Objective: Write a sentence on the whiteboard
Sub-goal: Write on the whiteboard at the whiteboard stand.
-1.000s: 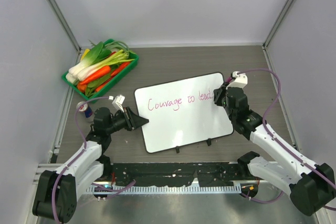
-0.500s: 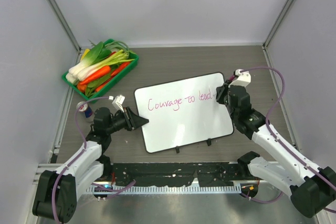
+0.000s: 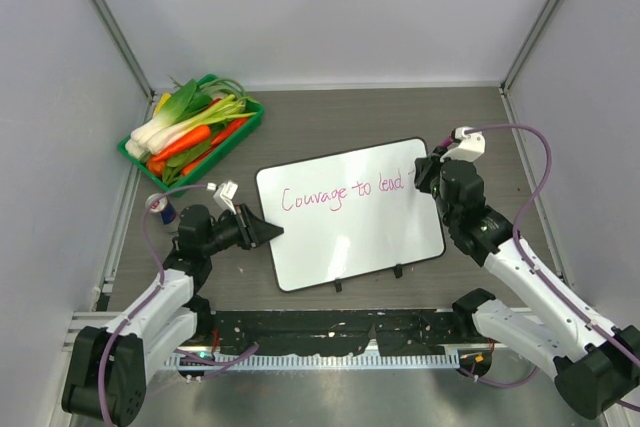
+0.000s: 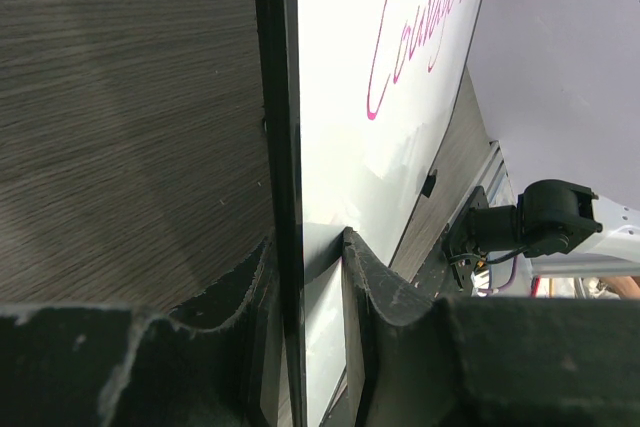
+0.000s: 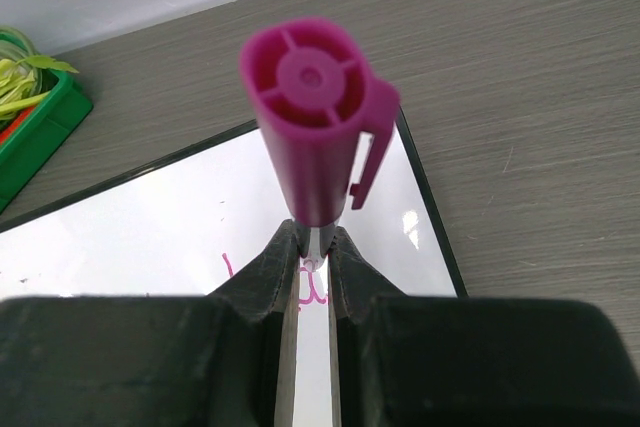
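Nearest, at the table's [image 3: 350, 117] front edge, both arm bases sit bolted, and each arm reaches in toward the board [image 3: 350, 242] from its own side. The left tool [image 4: 305, 244] is pinched on the board's thin black frame at its left edge; in the wrist view one finger lies behind the frame and the other on the glossy face. That hold most likely serves as an anchor, so the board does not slide or turn under the push of writing.

The board stands propped up near the middle of the table, slightly turned, with its two small clips on the near long edge. The right tool [image 5: 313, 242] is at the board's upper right part, fingers pressed onto the barrel of a magenta marker [image 5: 315, 127], cap end up toward the wrist camera and tip toward the board. The grip suits short, controlled strokes. The fingers hide the tip, so I cannot tell whether it touches the surface.

Across the board runs the sentence [image 3: 340, 192], pink cursive reading roughly "Courage to lead", ending just beside the marker. The line looks unfinished, with little white space left to its right.

Farthest, at the back left, a green tray [image 3: 256, 119] of vegetables sits well apart from the work.
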Controlling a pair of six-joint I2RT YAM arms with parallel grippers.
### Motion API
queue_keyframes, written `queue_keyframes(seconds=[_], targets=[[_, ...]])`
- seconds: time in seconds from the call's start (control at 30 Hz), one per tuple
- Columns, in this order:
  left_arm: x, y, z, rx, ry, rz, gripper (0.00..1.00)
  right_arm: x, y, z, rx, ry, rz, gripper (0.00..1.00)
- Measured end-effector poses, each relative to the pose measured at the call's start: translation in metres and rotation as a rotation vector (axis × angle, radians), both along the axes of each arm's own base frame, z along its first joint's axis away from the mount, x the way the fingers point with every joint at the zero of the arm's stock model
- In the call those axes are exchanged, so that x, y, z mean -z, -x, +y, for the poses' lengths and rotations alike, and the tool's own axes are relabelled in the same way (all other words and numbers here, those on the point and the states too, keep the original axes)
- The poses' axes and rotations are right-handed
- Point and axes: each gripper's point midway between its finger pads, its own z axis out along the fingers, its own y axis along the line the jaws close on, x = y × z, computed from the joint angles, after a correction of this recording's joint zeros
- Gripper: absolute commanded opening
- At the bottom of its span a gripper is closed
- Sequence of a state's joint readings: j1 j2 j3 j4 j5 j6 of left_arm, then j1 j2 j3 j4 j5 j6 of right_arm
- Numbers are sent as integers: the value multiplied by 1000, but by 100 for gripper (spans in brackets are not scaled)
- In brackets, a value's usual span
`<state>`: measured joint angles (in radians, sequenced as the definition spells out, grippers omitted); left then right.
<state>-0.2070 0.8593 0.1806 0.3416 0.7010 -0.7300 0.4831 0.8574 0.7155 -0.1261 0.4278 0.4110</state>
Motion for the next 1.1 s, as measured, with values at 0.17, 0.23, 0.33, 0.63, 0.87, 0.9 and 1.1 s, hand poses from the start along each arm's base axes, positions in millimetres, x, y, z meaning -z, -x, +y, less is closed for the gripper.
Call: queue_keyframes(seconds=[0.17, 0.23, 0.33, 0.63, 0.87, 0.9, 1.1], targets=[[2, 0, 0, 1, -1, 6, 0, 8, -3, 2, -5, 16, 23, 2], [2, 0, 0, 2, 0, 7, 0, 8, -3, 2, -6, 18, 24, 1], [2, 0, 0, 2, 0, 8, 0, 7, -3, 2, -7, 20, 18, 2], [2, 0, 0, 2, 0, 7, 0, -6, 3, -4, 8, 7, -24, 2], [2, 0, 0, 2, 0, 7, 0, -10, 4, -8, 24, 4, -38, 1], [2, 0, 0, 2, 0, 6, 0, -10, 4, -8, 24, 4, -37, 1], [0, 0, 0, 1, 1, -2, 0, -6, 4, -8, 22, 8, -30, 2]])
